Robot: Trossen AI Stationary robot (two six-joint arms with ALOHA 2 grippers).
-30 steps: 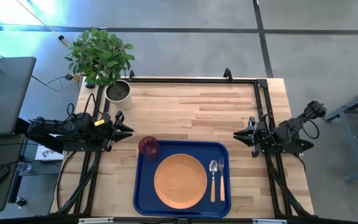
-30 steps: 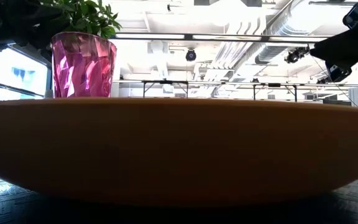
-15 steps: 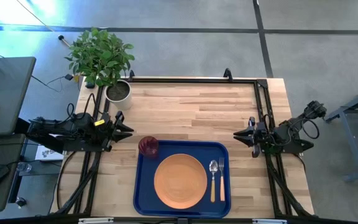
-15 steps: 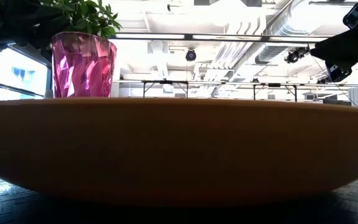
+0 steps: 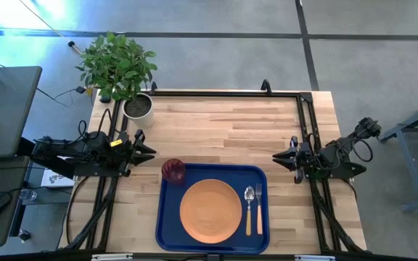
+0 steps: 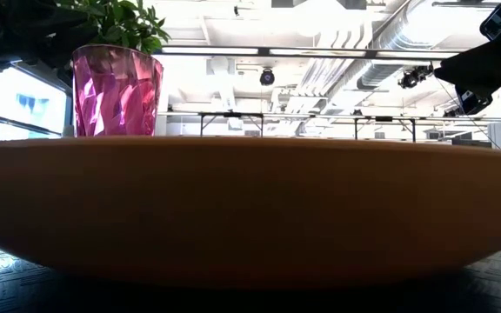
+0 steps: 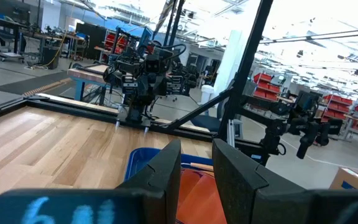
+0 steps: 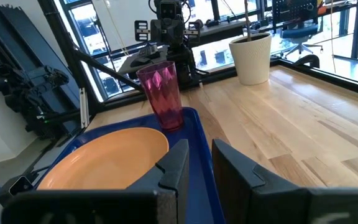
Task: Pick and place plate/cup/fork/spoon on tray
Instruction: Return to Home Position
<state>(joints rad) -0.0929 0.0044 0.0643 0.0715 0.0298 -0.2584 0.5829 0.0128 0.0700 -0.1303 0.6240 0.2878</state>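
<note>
We've got the orange plate (image 5: pixel 210 211) centered on the blue tray (image 5: pixel 167 228), red cup (image 5: pixel 173 170) upright in its corner, spoon (image 5: pixel 249 209) and fork (image 5: pixel 259 209) side by side beside the plate.

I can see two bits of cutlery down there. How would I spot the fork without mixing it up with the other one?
Find the big blue tray at the near edge of the wooden table, then the round orange plate on it. Two pieces of cutlery lie side by side to the plate's right; the fork is the outer one, nearest the tray's right rim, ending in tines, while the spoon beside it has a rounded bowl.

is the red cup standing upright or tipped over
Upright. The cup stands on its base in the tray's corner beside the plate, its open mouth facing up in the high view.
</note>
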